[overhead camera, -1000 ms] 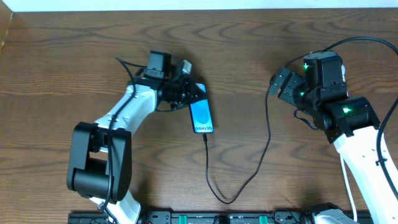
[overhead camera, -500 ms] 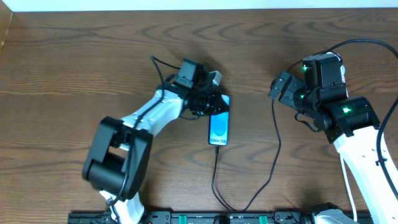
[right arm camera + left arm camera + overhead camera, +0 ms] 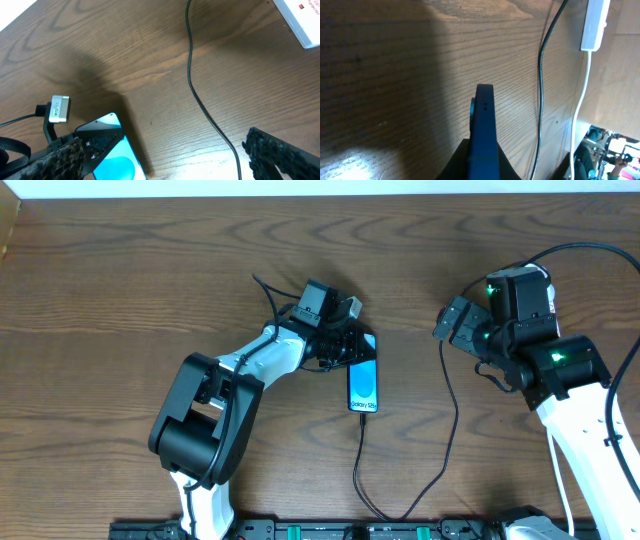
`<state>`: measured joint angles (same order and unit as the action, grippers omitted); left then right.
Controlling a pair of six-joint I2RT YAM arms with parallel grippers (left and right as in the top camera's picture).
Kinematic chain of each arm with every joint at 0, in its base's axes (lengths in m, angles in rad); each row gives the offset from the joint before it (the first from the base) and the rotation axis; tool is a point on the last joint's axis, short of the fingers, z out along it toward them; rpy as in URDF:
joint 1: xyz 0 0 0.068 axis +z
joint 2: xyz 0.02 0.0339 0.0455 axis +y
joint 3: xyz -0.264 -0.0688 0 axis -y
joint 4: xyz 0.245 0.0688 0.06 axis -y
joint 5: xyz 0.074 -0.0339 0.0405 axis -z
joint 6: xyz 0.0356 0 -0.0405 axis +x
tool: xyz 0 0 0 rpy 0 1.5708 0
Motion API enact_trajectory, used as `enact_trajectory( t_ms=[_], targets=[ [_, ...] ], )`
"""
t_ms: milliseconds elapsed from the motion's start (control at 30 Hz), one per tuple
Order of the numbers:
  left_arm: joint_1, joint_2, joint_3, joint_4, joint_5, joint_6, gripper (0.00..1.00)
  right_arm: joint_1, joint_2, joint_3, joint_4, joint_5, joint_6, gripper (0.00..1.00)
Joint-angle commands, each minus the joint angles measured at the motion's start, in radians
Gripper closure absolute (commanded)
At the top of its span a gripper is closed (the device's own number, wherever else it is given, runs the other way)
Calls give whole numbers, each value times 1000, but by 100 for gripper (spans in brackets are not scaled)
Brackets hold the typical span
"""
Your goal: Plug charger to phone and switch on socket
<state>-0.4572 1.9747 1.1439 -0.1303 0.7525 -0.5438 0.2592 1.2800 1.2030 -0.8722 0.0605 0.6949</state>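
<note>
The phone (image 3: pixel 364 383) is clamped at its top by the left gripper (image 3: pixel 345 345), mid-table, with the charger (image 3: pixel 359 450) seemingly seated in its lower edge. The right gripper (image 3: pixel 165 152) is spread wide high above the charger cable. The connector could be tugged out if the phone is dragged further. Since the earlier frame, the phone has been shifted rightwards

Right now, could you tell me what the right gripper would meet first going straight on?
Probably the charger, its cable crossing the table ahead of the open right gripper; depth is unclear.
</note>
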Motion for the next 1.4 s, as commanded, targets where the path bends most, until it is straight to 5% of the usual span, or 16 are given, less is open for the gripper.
enact_trajectory(
  t_ms=[0,967,1167,1267,1367],
  targets=[
    [0,0,12,2,12,-36,92,0,-3,5,-3,17,-16,1],
    [-1,66,4,-18,-32,-38,91,0,30,5,-2,19,-16,1],
    [0,66,4,-18,-32,-38,58,0,30,5,-3,19,-16,1],
    [0,66,4,-22,-32,-38,54,0,30,5,-3,19,-16,1],
    [0,66,4,-41,-56,-38,29,0,30,5,-3,19,-16,1]
  ],
)
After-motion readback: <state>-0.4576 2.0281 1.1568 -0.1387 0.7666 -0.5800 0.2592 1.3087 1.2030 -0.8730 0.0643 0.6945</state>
